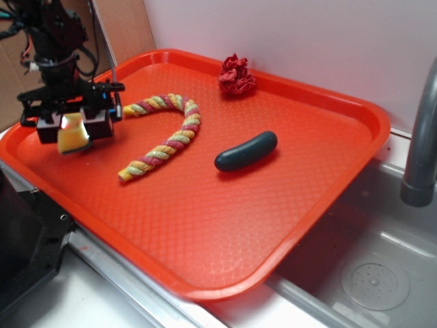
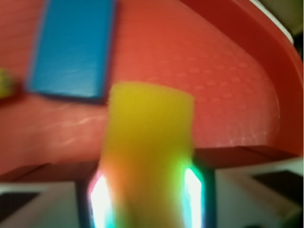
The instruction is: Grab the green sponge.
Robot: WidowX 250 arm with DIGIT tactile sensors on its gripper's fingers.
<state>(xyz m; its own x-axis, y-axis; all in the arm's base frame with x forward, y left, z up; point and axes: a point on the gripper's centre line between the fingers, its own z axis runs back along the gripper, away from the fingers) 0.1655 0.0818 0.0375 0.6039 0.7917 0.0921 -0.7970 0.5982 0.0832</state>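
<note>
The green sponge (image 1: 72, 134), seen as a yellow foam block, is clamped between the fingers of the gripper (image 1: 74, 128) at the left end of the orange tray (image 1: 328, 184); whether it clears the tray floor cannot be told. In the wrist view a blue rectangular block (image 2: 71, 47) is seen lying flat on the tray beyond the sponge. A braided rope (image 1: 164, 137), a dark green sausage-shaped object (image 1: 246, 152) and a crumpled red cloth (image 1: 236, 75) are spread over the tray, well apart from the gripper.
</note>
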